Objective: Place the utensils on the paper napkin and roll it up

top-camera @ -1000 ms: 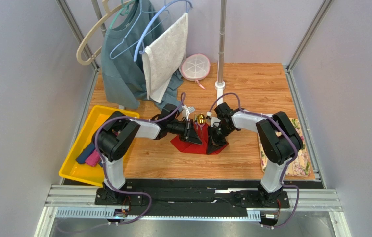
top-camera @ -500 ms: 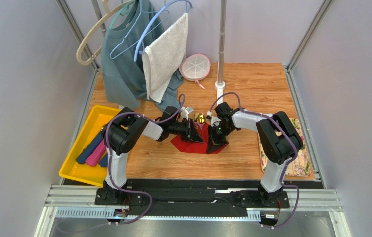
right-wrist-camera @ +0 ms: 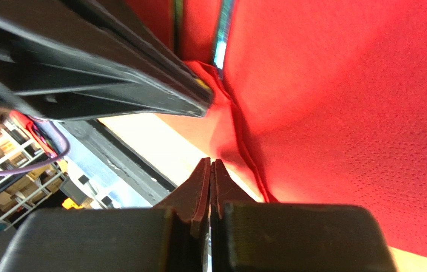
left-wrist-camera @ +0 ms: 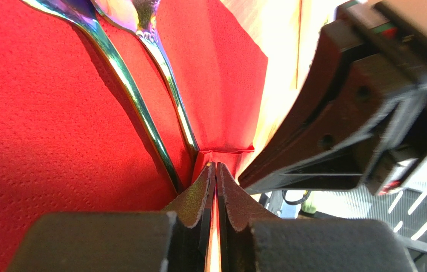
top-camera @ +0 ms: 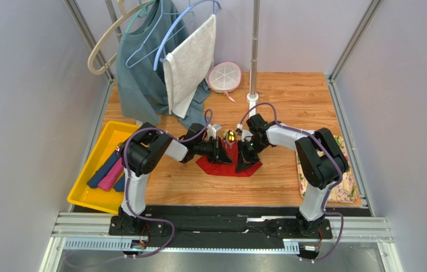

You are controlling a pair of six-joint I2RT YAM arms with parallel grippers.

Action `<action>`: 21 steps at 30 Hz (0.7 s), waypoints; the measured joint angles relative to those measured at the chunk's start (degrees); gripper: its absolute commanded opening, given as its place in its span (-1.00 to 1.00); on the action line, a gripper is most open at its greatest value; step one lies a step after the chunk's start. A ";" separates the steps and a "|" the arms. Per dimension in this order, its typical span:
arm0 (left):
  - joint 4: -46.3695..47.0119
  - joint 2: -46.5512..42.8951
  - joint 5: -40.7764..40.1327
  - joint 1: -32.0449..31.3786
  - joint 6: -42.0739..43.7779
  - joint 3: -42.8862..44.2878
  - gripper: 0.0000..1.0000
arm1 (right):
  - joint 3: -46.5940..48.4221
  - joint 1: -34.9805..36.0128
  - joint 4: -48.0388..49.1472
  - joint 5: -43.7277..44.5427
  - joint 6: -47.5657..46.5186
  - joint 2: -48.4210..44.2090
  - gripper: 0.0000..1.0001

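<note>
Wooden desk [top-camera: 289, 102] inside a framed cell. Yellow tray [top-camera: 83, 195] at left edge holds navy and pink fabric rolls [top-camera: 106, 174]. Floral cloth [top-camera: 347, 184] lies at right edge. Far left: hangers with a teal garment [top-camera: 142, 73] and a white towel [top-camera: 190, 62]. A round white-and-pink dish [top-camera: 224, 76] sits beside an upright pole [top-camera: 253, 51]. All of these are well apart from the work spot.

The paper napkin [top-camera: 226, 169] is red and lies mid-desk between the 2 arms, with its near part rumpled and folded up. Both pincers crowd over it, so its middle is hidden from above.

The utensils [top-camera: 230, 136] are 2 gold pieces on the napkin. Heads are at the napkin's far edge, pointing away from the arm bases, so the long axis runs roughly far-to-near. In the left wrist view the 2 slim handles [left-wrist-camera: 142, 113] run side by side down to the napkin fold, converging just before the fingertips.

Left pincer [left-wrist-camera: 216, 167] — fingers all but pressed together with a thin slit, tips against the folded napkin edge. Cannot tell if paper is caught.

Right pincer [right-wrist-camera: 210, 163] — pressed together, tips at the crumpled napkin edge, just beside the left pincer.
</note>
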 measured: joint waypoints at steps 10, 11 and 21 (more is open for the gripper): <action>-0.17 0.04 0.00 0.02 0.07 0.20 -0.81 | 2.78 0.00 0.22 0.83 1.42 -0.11 -1.00; -0.26 0.11 0.00 0.02 0.07 0.31 -0.81 | 2.82 0.02 0.26 1.11 1.44 0.11 -1.00; -0.72 0.39 0.04 0.07 0.11 0.76 -0.81 | 2.80 0.52 0.83 3.56 1.99 3.08 -1.00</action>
